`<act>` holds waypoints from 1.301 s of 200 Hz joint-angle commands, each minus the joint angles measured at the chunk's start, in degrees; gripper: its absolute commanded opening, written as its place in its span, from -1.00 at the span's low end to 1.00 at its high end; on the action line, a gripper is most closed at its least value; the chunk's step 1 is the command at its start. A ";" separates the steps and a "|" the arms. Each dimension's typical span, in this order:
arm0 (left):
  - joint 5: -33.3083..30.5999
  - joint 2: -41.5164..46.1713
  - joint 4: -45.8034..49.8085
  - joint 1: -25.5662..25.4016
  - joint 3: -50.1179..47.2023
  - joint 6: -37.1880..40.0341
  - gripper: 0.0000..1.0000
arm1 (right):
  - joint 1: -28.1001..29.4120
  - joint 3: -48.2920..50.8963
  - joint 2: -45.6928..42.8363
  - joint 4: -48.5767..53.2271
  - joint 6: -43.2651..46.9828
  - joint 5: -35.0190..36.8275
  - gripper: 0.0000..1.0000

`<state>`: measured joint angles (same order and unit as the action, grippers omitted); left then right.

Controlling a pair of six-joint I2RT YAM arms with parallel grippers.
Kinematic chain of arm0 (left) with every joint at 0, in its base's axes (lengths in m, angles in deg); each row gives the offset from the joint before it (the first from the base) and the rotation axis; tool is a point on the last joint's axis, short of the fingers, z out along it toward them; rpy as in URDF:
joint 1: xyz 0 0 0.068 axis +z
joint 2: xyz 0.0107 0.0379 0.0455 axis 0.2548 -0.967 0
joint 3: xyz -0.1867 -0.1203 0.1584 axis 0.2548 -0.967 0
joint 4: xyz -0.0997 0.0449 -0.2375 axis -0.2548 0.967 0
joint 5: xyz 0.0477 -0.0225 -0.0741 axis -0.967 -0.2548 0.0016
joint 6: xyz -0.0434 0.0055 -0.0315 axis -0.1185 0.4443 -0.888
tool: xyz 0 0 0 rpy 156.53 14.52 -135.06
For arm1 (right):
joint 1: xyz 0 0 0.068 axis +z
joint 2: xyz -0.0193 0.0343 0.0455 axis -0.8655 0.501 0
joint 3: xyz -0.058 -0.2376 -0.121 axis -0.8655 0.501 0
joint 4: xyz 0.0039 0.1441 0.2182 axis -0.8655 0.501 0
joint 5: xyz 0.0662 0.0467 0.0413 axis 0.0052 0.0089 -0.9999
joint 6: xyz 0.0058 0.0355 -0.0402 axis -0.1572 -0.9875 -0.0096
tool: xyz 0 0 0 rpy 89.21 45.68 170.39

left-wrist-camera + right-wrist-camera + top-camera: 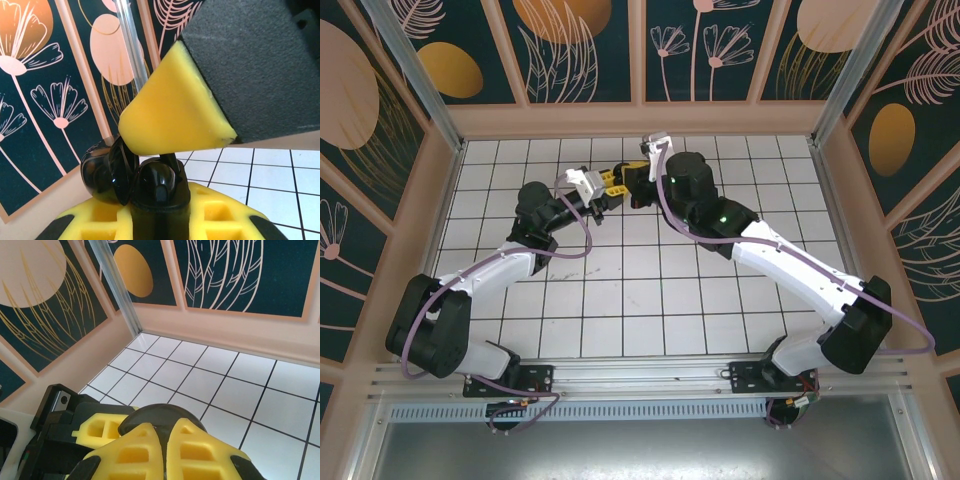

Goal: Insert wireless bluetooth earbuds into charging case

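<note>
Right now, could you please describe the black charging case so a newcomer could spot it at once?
On the white tiled table, follow the left arm to its tip, toward the far side. There the yellow jaws of the left gripper clamp a glossy black pebble-shaped charging case, its two rounded halves parted. Its gloss sets it apart from the matte yellow jaws.

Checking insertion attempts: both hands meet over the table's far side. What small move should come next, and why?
Likely ease the right hand slightly toward the glossy black case gripped in the left hand: its yellow tip sits right against the case. Whether it holds an earbud cannot be seen, so go slowly.
</note>
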<state>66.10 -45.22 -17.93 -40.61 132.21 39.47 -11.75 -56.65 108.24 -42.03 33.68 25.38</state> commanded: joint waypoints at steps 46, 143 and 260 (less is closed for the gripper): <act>4.90 0.59 -4.53 -1.84 3.79 -0.01 -1.00 | 1.56 -0.38 1.92 5.34 -0.75 -2.32 -0.85; 5.06 -1.21 -7.29 -1.84 2.25 -3.45 -1.00 | -4.48 -8.66 1.41 4.47 -10.36 -6.21 -0.10; 4.17 -4.79 -15.60 -1.91 0.00 -10.07 -1.00 | -8.27 -4.46 -4.99 5.17 -14.19 -6.73 0.12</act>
<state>69.38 -48.74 -28.31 -42.31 132.89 32.15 -19.27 -62.33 106.58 -36.19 21.13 19.17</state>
